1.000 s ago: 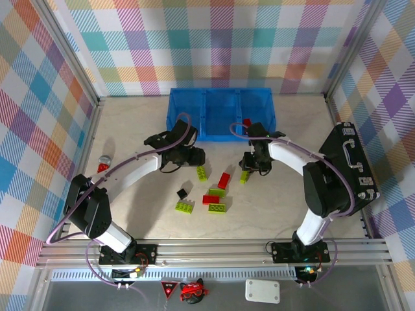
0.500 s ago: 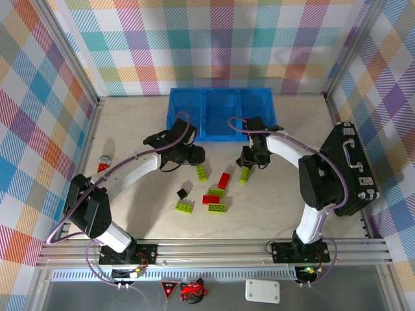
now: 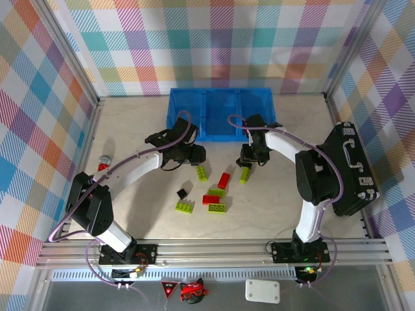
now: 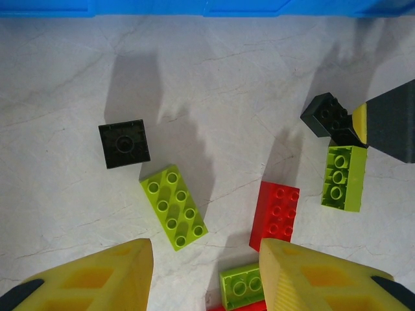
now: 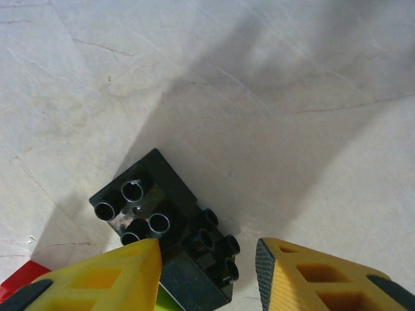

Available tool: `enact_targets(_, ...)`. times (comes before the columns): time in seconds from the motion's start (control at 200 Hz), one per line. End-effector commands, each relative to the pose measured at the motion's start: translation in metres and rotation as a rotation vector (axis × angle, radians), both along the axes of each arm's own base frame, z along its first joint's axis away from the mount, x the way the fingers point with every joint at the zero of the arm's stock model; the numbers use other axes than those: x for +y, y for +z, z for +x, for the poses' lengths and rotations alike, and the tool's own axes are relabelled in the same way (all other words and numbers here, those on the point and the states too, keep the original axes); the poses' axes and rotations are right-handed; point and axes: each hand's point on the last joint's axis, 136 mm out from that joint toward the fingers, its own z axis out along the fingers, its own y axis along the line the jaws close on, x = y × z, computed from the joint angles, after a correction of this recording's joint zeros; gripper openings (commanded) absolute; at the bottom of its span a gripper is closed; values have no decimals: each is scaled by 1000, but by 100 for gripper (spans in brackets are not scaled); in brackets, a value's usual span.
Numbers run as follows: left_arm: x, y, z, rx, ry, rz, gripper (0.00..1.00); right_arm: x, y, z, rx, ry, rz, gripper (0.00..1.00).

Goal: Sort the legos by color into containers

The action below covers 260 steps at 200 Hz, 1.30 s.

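the left hand hangs partly open and empty above a lime green studded plastic brick and a red plastic brick on the pale marbled tabletop. the right hand is also open, its yellow fingers at both sides of a small black plastic brick, near the bright blue three-compartment plastic bin.

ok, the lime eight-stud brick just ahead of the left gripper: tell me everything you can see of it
The lime green brick is a glossy plastic two-by-four, eight round studs facing up, lying flat on the pale marbled table and turned diagonally. It looks intact and touches nothing: a black square piece sits apart on its bin side, a red brick apart on the other. The left gripper hangs just behind it, jaws open and clear of it.
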Motion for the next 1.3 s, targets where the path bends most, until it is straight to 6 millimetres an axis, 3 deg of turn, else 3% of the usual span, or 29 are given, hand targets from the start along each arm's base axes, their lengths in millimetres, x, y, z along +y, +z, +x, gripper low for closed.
enact_targets(0.0,0,5,7,-6,11,-17,47,4,1,-6,35,30,29,45)
enact_targets(0.465,1,6,7,-8,11,-21,47,2,-4,-18,73,32,34,45)
enact_targets(0.69,1,7,6,-9,12,-26,47,-18,-8,-21,76,-15,-20,44)
enact_targets(1.045,-4,6,10,-1,4,-39,46,-66,14,-31,39,-94,-103,43)
enact_targets(1.235,-9,2,12,9,1,-53,46,-55,37,-29,-14,-232,15,62)
enact_targets(1.295,-11,2,13,10,2,-58,46,-52,35,-29,-14,-356,65,62)
